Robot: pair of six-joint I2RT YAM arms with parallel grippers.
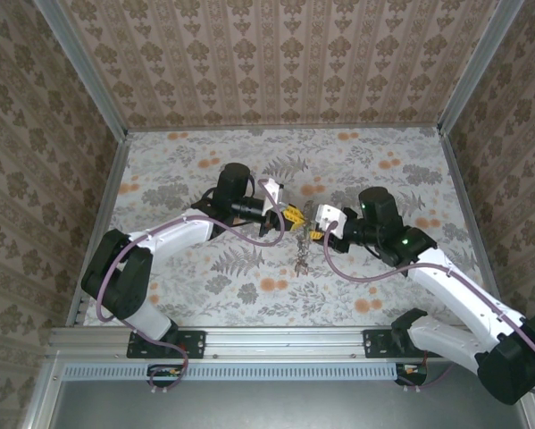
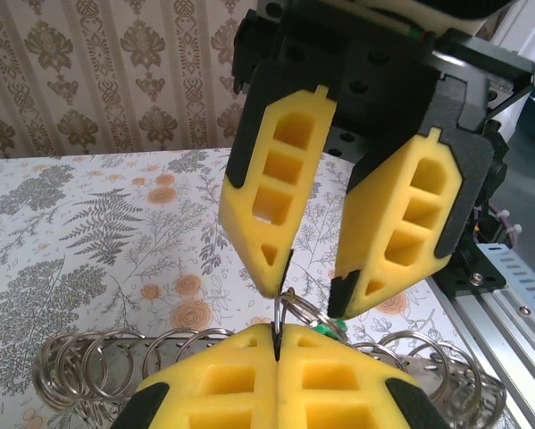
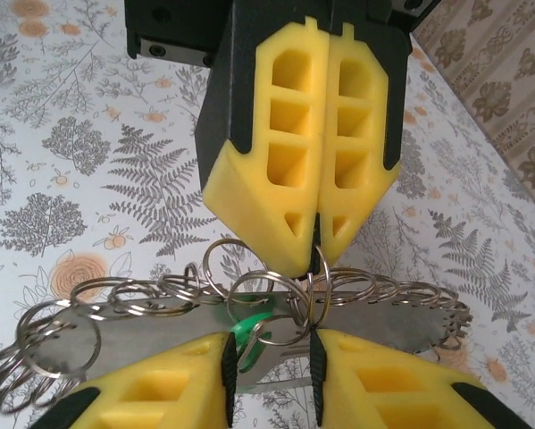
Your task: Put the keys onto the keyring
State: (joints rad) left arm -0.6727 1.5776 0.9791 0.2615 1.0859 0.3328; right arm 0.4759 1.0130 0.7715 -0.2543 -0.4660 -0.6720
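Left gripper (image 2: 276, 338) pinched tight on the keyring (image 2: 290, 302) — thin loop between both grippers' tips, right gripper (image 3: 271, 347) jaws parted around green key (image 3: 247, 323), metal strip (image 3: 401, 323) of rings just beside.

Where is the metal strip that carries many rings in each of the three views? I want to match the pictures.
Top external: the metal strip is near the picture's centre, just below the left pincer.
Left wrist: along the bottom edge, partly hidden by the left pincer.
Right wrist: across the lower middle.
Shared landmark: the left pincer, shut on a ring.
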